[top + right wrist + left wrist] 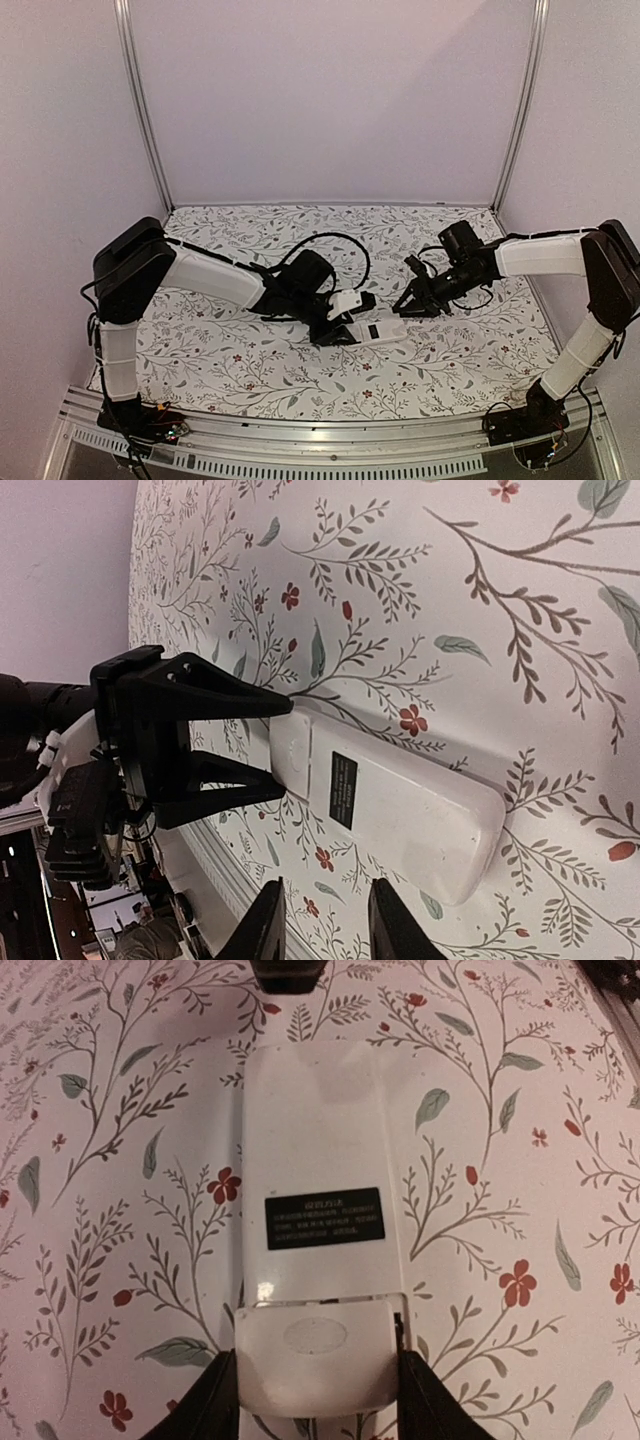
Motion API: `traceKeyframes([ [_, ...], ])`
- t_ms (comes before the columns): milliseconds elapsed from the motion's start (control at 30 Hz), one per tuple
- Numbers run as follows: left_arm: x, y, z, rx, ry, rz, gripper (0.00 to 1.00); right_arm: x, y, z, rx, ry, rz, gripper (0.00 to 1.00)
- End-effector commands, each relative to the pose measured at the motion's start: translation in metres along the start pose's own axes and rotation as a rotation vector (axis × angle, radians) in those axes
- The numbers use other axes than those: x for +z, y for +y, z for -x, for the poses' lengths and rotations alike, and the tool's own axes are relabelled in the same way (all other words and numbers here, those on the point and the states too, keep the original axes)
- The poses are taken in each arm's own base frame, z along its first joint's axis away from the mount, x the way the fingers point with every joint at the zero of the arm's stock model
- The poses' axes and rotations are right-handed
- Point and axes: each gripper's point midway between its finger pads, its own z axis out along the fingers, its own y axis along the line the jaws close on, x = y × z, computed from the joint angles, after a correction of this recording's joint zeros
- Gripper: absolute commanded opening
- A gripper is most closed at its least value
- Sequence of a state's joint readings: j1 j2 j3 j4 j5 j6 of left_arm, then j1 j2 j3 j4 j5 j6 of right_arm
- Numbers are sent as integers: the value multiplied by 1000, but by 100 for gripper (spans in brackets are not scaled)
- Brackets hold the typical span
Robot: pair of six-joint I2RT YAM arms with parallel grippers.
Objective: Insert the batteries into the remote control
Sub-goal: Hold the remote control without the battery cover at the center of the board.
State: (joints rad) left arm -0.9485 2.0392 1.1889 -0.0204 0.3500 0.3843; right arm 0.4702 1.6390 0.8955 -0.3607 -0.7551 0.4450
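The remote control (383,330) lies face down on the floral table, its white back and a black label (324,1218) showing. My left gripper (318,1372) is shut on the remote's near end, one finger against each side of the battery cover (315,1352), which sits in place slightly askew. In the right wrist view the remote control (410,805) lies slantwise with the left gripper (288,748) clamped on its far end. My right gripper (325,905) hovers just beside the remote's long edge, open, with only tablecloth between its fingers. The batteries are out of view.
The floral cloth (230,360) covers the whole table. A black cable (335,240) loops behind the left wrist. Metal frame posts (142,110) stand at the back corners, and an aluminium rail (320,435) runs along the near edge.
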Motion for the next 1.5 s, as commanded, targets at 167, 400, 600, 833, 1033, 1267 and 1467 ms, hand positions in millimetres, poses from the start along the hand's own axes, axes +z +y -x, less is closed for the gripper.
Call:
traceKeyframes([
  [167, 9, -14, -18, -1, 69, -58, 41, 2, 31, 12, -48, -30, 68, 39],
  [400, 6, -16, -16, 8, 62, -58, 42, 21, 45, 13, -62, -10, 132, 21],
  [600, 0, -13, -7, 11, 42, -36, 43, 45, 43, 3, -40, 40, 136, 14],
  [833, -7, -9, 3, 14, 18, -11, 43, 52, 29, -4, -12, 54, 102, 10],
  [1033, -11, -9, 8, 18, 8, -2, 43, 66, 5, -10, 26, 77, 51, 6],
  [1267, -11, -12, 10, 18, 3, -14, 43, 74, -7, -14, 44, 93, 34, 5],
  [1467, -6, -12, 7, 14, 18, -14, 45, 76, -10, -16, 54, 99, 29, 4],
])
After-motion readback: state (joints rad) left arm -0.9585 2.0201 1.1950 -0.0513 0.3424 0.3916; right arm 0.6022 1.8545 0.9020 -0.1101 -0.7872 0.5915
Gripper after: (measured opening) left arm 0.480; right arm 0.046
